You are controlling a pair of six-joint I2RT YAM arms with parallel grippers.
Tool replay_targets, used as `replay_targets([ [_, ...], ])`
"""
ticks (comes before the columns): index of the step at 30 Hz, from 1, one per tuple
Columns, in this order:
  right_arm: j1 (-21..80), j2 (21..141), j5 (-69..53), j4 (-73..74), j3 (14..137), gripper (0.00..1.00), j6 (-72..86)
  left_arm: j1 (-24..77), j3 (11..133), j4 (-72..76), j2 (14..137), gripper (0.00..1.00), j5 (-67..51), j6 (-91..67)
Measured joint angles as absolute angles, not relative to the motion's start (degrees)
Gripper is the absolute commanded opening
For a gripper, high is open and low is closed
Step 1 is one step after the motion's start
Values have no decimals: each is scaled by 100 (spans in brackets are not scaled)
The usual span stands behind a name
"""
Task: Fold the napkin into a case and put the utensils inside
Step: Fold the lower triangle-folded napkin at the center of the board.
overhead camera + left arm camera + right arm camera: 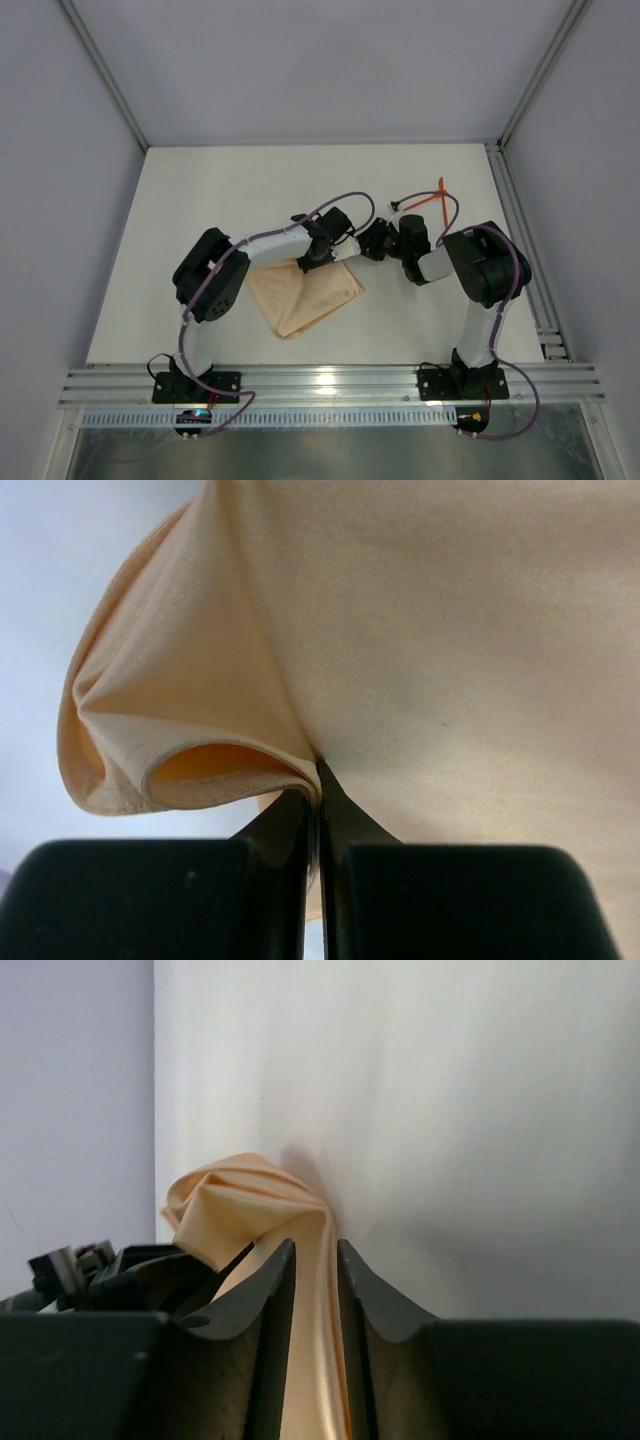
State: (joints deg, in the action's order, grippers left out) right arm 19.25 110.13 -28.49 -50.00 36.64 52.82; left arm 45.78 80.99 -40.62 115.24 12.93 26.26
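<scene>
Top external view: the napkin (pixel 305 295) lies on the surface (pixel 200 220) between the two arms as a loose, roughly diamond-shaped sheet. Its far corner is raised where both hands meet.

**Progress**
- Judged from its outline, the cloth is no more than partly folded. No narrow pocket with a diagonal edge is visible, so the case is not yet formed.
- The utensils (pixel 432 197) lie crossed near the far right of the surface, well apart from the napkin. Insertion has not begun.
- Remaining work: complete the folds, flatten the case, then load both utensils.

**Hand states**
- Left hand (pixel 318 770): jaws fully together, pinching a rolled hem of the napkin at the fingertips.
- Right hand (pixel 316 1255): jaws stand slightly apart with a strip of napkin running between them. Whether they press on the cloth cannot be determined.

**Materials and shapes**
- Napkin: soft, matte, peach-orange fabric, plain, with a stitched hem. It drapes in rounded folds and bunches into a crumpled knot beyond the right fingertips.
- Utensils: thin, rigid, orange-red sticks.
- Surface: smooth, pale and flat.
</scene>
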Motion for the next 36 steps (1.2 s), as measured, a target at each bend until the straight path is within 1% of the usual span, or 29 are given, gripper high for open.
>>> replay_targets([
  [1,1896,10930,-2958,-4963,3664,32,5218,4584,8075,-4021,11502,0,1356,2679],
  [5,1695,10689,-3417,-4888,3680,36,4950,4637,8062,-3813,11373,0,1540,3009],
  [9,1173,10661,-3968,-4851,3846,36,4781,4768,7872,-3492,11212,0,1603,3345],
  [13,829,10637,-4254,-4471,4202,36,4300,4978,7260,-3083,10912,0,1680,3826],
  [18,943,10344,-4425,-3793,4545,36,3531,5256,6840,-2908,10871,0,1844,4139],
  [23,1385,10130,-4532,-3100,4842,35,2746,5481,6608,-2777,10857,0,2049,4143],
  [24,1533,10136,-4576,-2945,4954,33,2600,5531,6565,-2759,10849,0,2121,4143],
  [27,1959,10237,-4757,-2469,5439,23,2198,5631,6521,-2759,10836,0,2235,4115],
  [28,2104,10278,-4790,-2383,5561,23,2102,5651,6521,-2759,10836,0,2252,4104],
  [31,2425,10442,-4928,-2056,5966,19,1778,5662,6521,-2757,10836,0,2257,4097],
  [32,2508,10508,-4954,-1935,6080,15,1660,5662,6521,-2751,10838,0,2257,4095],
  [36,2792,10925,-4969,-1251,6648,8,1188,5662,6519,-2735,10838,0,2259,4093],
])
